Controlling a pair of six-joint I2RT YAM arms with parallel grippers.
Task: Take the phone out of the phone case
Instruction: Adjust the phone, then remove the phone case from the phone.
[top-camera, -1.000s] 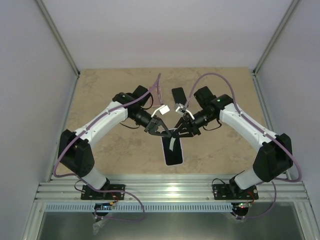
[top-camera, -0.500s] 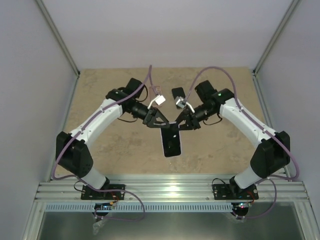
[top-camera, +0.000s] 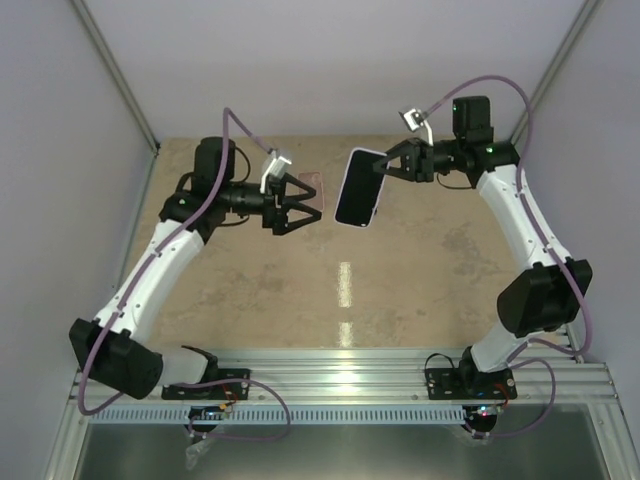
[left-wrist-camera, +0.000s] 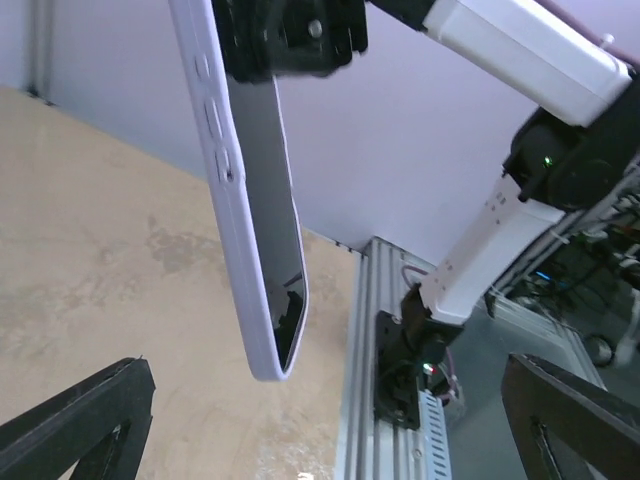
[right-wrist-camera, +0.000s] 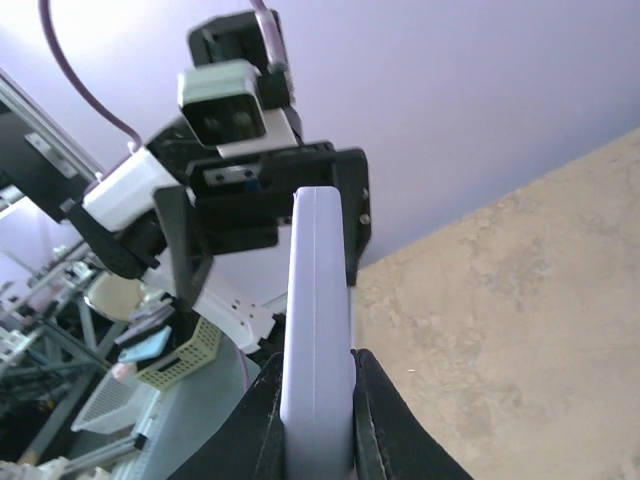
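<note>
Right gripper (top-camera: 388, 168) pinches the pale lavender rectangular phone case (right-wrist-camera: 318, 300) (flat black phone (top-camera: 358, 190) inside).
Left gripper (top-camera: 318, 203) is spread wide, with the case just beyond its fingertips, apart.

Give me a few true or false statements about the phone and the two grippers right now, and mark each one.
1. The right gripper is shut on the phone. True.
2. The left gripper also grips the phone. False: it is open and apart from the phone.
3. The phone lies flat on the table. False: it is held up in the air.
4. The lavender case is on the phone. True.
</note>
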